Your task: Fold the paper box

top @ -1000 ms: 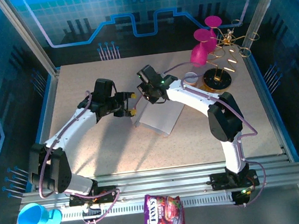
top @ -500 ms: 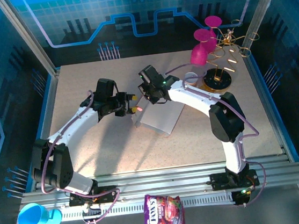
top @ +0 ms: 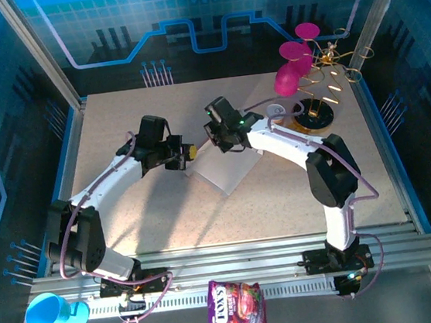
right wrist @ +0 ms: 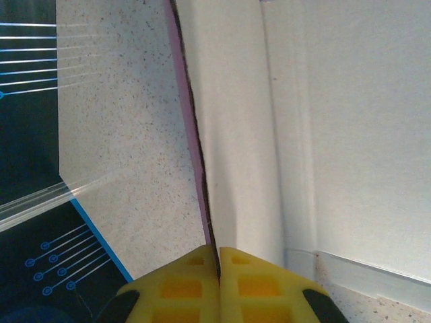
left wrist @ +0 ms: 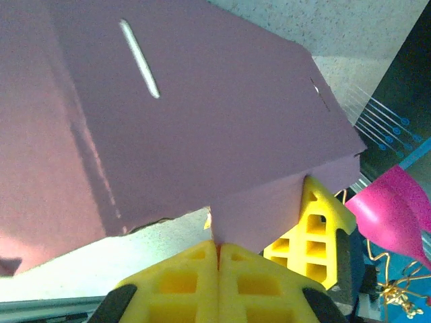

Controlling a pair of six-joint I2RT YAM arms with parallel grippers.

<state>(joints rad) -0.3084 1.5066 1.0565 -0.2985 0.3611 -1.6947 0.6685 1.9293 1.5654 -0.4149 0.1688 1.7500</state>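
Bright overhead light is flooding the speckled beige tabletop (top: 267,202), with the white robot arms (top: 276,143) casting soft shadows. In the left wrist view, the thin pink cardboard box (left wrist: 202,114) is looking shadowed and slightly blurred.

top: overhead, far | wrists: close-up, looking forward | shared: paper box (top: 228,172)

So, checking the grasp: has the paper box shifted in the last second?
Yes. The paper box has swung slightly: its near corner slid left, now straight above the middle of the snack bag in the top view.
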